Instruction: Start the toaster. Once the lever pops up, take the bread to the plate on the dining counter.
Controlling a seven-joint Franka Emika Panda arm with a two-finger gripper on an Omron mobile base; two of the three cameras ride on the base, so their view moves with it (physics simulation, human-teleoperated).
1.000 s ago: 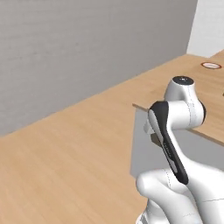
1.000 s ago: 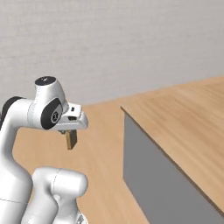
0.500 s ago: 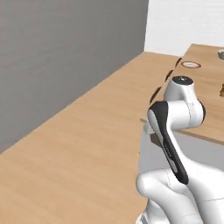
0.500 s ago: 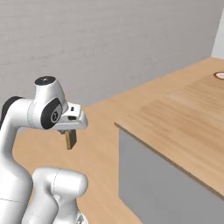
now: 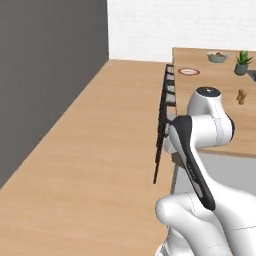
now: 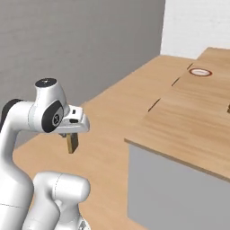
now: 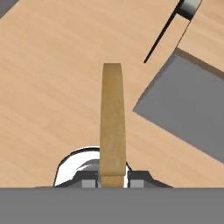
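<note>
The bread (image 6: 71, 143) hangs as a thin tan slice under my gripper (image 6: 70, 134), which is shut on its top edge, out over the wood floor. In the hand view the bread (image 7: 112, 122) stands edge-on and runs up from between the fingertips of my gripper (image 7: 112, 180). The plate (image 5: 189, 72), round with a red-brown rim, lies far ahead on the dining counter (image 5: 215, 115). From the right side the plate (image 6: 200, 72) lies at the far end of the light-wood dining counter (image 6: 188, 112). The toaster is out of view.
Dark-framed stools (image 5: 164, 112) line the counter's left side. A bowl of fruit (image 5: 217, 57) and a potted plant (image 5: 243, 63) stand beyond the plate, and a small brown object (image 5: 241, 96) stands nearer, off to its right. A grey wall (image 5: 45, 75) runs along the left, with open wood floor (image 5: 100, 140) between.
The whole picture has shifted as the base moved: the dining counter, plate and stools have come further into view. The arm's pose and its grip on the bread are unchanged.
</note>
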